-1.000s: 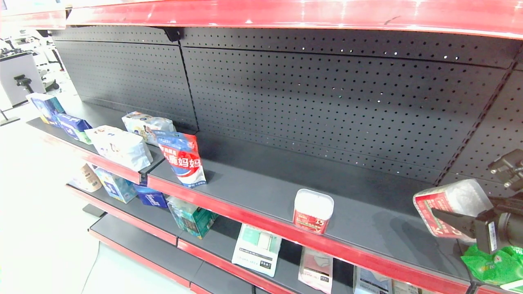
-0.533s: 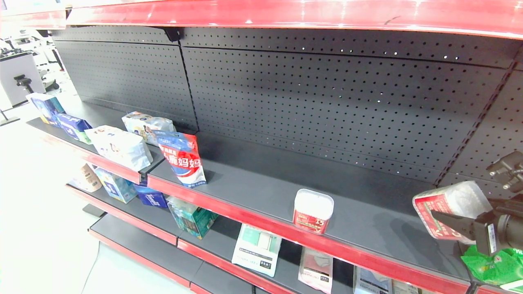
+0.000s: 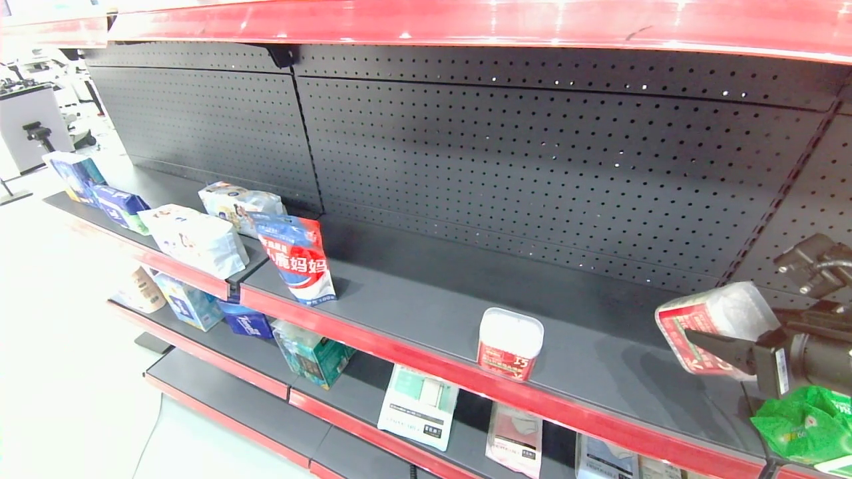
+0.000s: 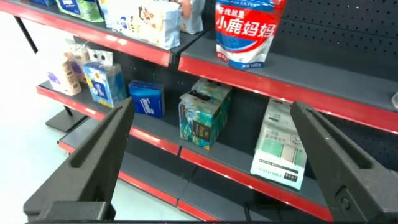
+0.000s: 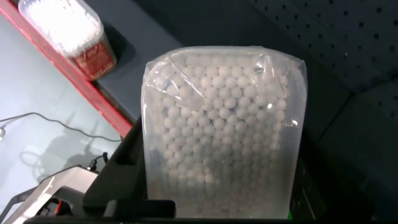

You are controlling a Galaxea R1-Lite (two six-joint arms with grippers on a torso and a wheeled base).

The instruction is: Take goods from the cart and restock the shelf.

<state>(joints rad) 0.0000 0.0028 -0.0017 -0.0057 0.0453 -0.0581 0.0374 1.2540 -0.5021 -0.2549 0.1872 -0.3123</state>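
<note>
On the shelf (image 3: 413,286), a tub (image 3: 510,342) is set right of a pouch (image 3: 297,259); a container (image 3: 719,316) is held farther right.

a shop: red-edged shelves (image 3: 426,362) of packaged goods (image 3: 296,259)

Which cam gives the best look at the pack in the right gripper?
Right wrist view: the pack sits close and central, white balls visible through clear film. Head view shows it side-on, red label, clamped in the right gripper.

Left gripper (image 4: 211,107): two matte black, angular fingers (image 4: 99,155).
Right gripper (image 3: 707,336): black, pointed finger.
Right wrist (image 3: 820,362): dark cylinder, white label strip.
Camera mount (image 3: 813,261): grey, cabled.
</note>
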